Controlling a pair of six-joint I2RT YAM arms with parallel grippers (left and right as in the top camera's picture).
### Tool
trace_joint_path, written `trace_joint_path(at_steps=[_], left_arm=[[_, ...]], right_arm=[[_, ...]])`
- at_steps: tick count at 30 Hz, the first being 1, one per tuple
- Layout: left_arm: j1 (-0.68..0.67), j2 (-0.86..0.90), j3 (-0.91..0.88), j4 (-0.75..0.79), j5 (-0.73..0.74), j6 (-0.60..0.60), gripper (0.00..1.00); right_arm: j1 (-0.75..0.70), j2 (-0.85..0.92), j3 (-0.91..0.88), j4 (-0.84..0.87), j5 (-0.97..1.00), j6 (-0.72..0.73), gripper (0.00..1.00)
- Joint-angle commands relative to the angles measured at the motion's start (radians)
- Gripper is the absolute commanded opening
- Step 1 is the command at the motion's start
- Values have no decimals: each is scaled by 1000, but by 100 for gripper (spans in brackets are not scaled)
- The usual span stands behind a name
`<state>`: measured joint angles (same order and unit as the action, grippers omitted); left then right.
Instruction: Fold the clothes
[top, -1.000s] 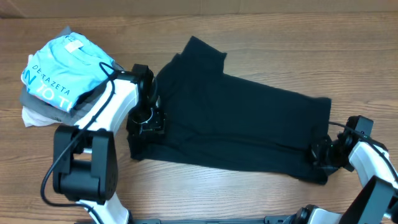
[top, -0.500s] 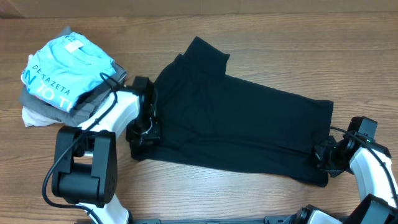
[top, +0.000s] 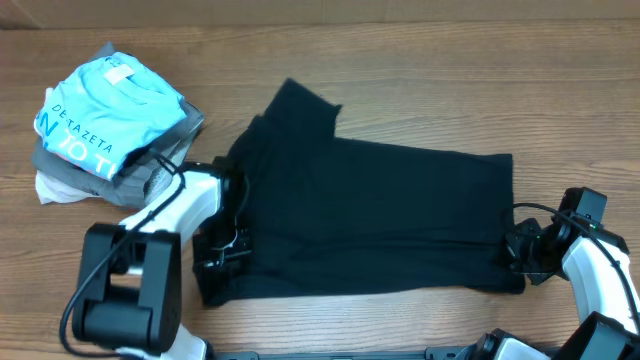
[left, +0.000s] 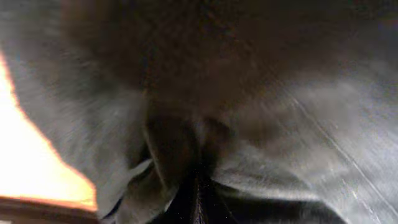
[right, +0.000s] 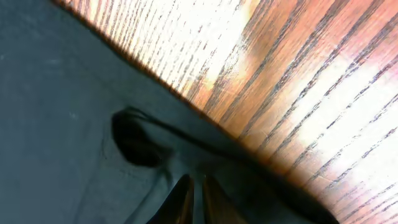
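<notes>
On a wooden table (top: 420, 60), a stack of folded clothes (top: 95, 140) sat at the far left, topped by a light blue shirt (top: 100, 110) with white lettering, with grey and white pieces beneath it. Near the stack, the left gripper (top: 222, 255) pressed down at the lower left corner of a black shirt (top: 380, 215). The shirt lay spread across the middle of the table, one sleeve (top: 305, 105) pointing toward the far edge. The left wrist camera, badly blurred, showed dark cloth gathered into a pinch at the fingertips, the jaws drawn tight on it. At the far right, the right gripper (top: 518, 252) met the black shirt's lower right corner. Its wrist camera showed the two fingers (right: 185, 199) almost touching, a fold of the black hem caught between them. A small dark pucker sat in the cloth just ahead, and bare wood grain ran beyond the cloth's edge.
</notes>
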<state>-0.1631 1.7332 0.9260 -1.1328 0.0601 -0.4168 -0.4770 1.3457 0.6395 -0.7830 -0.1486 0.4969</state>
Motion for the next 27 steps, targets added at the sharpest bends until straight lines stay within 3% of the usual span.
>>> trace_joint_path(at_steps=[1, 6, 7, 9, 11, 17, 27], left_arm=[[6, -122, 11, 11, -44, 7, 9], [6, -222, 121, 31, 3, 94, 46], [6, -229, 158, 36, 27, 121, 53], [6, -231, 243, 64, 79, 163, 78], [5, -229, 330, 133, 145, 218, 91], [5, -121, 559, 266, 139, 240, 83], [0, 404, 989, 322, 142, 367, 86]], right_arm=[[-1, -11, 18, 21, 8, -28, 11], [-1, -11, 88, 26, -106, -111, 25], [-1, -11, 111, 16, -130, -113, 29], [-1, -11, 160, 0, -176, -121, 40], [-1, -11, 209, -3, -254, -159, 51], [-1, -11, 273, -5, -417, -188, 56], [0, -10, 272, -31, -422, -214, 56]])
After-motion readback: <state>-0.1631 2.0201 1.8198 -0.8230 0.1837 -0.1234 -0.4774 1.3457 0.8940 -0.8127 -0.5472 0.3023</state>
